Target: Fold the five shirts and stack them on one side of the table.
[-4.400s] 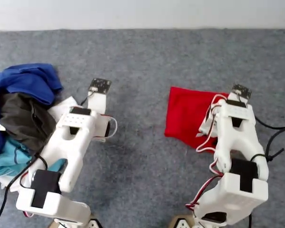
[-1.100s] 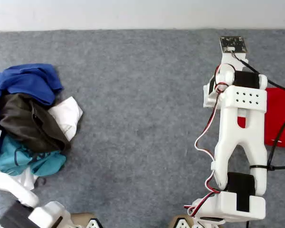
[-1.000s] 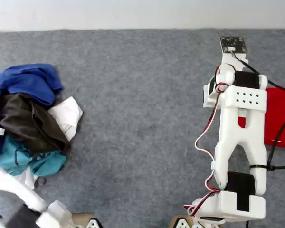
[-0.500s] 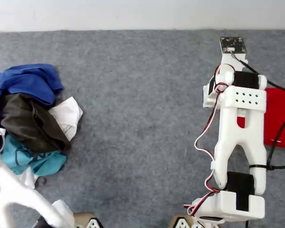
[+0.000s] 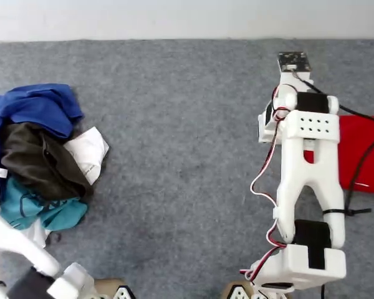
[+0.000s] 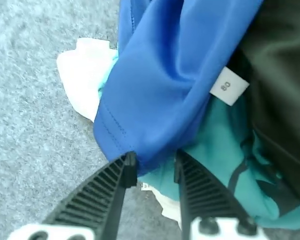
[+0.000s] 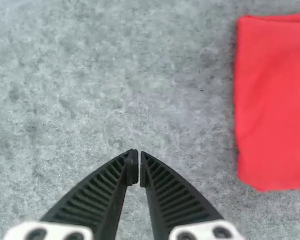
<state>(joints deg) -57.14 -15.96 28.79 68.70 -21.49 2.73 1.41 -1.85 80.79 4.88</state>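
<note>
Next-shirt pickup: left gripper (image 6: 153,161), jaws apart, straddles the hem of the blue shirt (image 6: 180,75). Right gripper (image 7: 139,161), jaws together, hovers beside the folded red shirt (image 7: 270,100). Next, probably: pinch, lift free.

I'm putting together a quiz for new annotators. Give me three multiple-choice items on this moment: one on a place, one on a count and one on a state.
1. Where is the folded red shirt?
A. flat on the carpet beside the right arm
B. draped over that arm
C. hanging from the wall

2. How many colours of shirt are in the unfolded pile?
A. two
B. four
C. six

3. What state is the right end effector in?
A. wide open
B. shut on the red shirt
C. shut on nothing

Answers:
1. A, it lies flat, partly behind the arm.
2. B, there is a blue shirt, dark shirt, teal shirt and white shirt.
3. C, its fingertips meet over bare carpet.
</note>
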